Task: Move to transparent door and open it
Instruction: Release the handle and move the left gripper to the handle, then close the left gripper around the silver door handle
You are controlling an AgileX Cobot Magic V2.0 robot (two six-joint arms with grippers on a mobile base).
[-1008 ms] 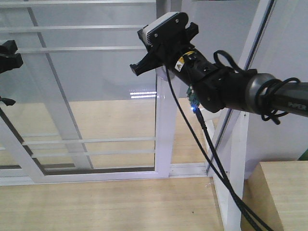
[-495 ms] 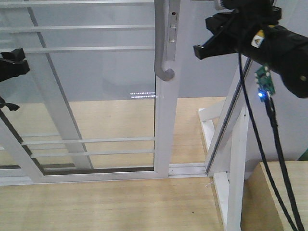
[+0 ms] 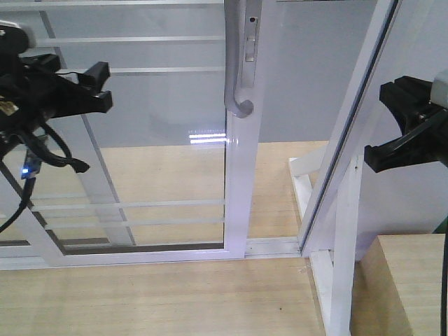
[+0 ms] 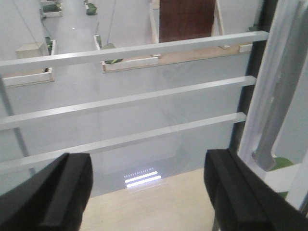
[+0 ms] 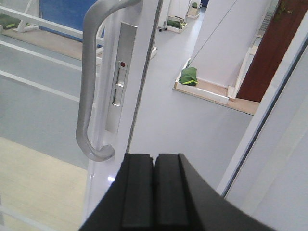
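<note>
- Door (image 3: 164, 140) — glass panel in a white frame, filling the left and middle of the front view, its foot on a track at the floor (image 3: 161, 294). Thin white bars (image 3: 140, 70) cross the glass.
- Handle (image 3: 234, 70) — grey, J-shaped, on the door's right stile, hook at the bottom, with a slim lock plate (image 5: 118, 91) just beside it.
- Post (image 3: 346, 231): white, right of the door, with a gap between the two.
- Left gripper (image 4: 147, 192): released, fingers (image 4: 57, 192) spread wide on nothing. It faces the glass left of the handle, apart from it.
- Right gripper (image 5: 154, 161): clenched, pads (image 5: 139, 192) pressed together on nothing, right of the door near the post. The handle lies up and left of its tips, not touching.
</note>
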